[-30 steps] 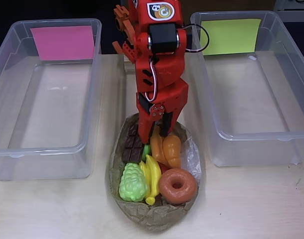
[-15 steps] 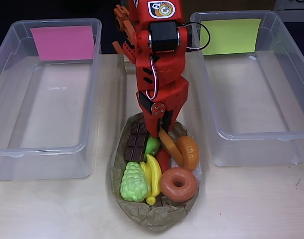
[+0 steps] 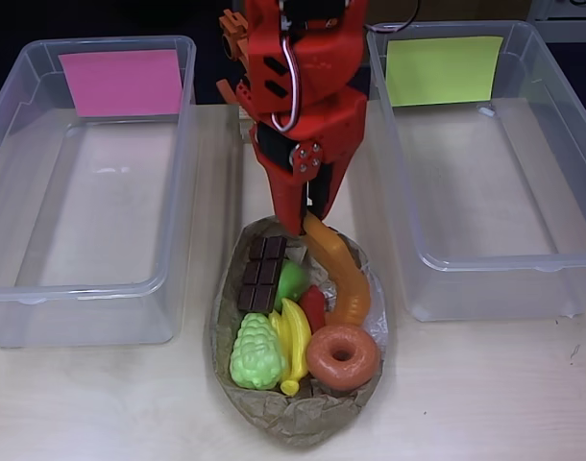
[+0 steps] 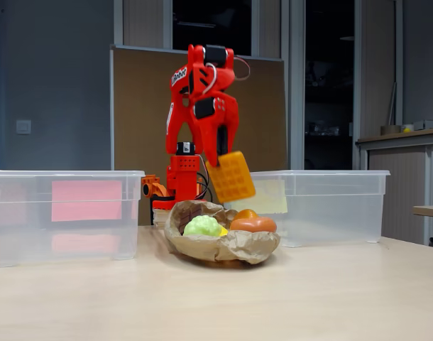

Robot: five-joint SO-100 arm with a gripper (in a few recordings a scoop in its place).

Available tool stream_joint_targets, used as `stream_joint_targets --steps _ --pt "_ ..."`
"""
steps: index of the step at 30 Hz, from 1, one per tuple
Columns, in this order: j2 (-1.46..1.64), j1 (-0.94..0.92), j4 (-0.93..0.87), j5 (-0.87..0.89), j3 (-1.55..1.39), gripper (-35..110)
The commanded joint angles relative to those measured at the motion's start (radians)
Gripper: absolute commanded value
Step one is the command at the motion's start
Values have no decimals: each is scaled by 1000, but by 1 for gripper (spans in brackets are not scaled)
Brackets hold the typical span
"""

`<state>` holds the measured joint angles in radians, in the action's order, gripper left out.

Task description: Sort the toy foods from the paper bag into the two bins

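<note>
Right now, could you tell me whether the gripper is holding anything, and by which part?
The gripper holds the waffle by its top edge, lifted clear above the bag.

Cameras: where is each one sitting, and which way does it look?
Overhead view: above the table, looking down on the paper bag, both bins and the red arm's gripper.
Fixed view: low at the table's front edge, looking level at the arm's whole height.
Both show the gripper shut on the orange waffle, lifted above the bag.

Paper bag with toys between two bins
</note>
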<state>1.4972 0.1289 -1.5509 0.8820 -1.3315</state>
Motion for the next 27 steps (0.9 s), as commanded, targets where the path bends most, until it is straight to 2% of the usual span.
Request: stream_joint_targets --steps 1,10,17,22,27 --pt "32 25 -98 12 106 2" --pt "144 160 -285 166 276 2" --pt "284 354 -285 324 268 3" --pt "321 604 -273 623 222 2" --pt "304 850 -155 954 133 2"
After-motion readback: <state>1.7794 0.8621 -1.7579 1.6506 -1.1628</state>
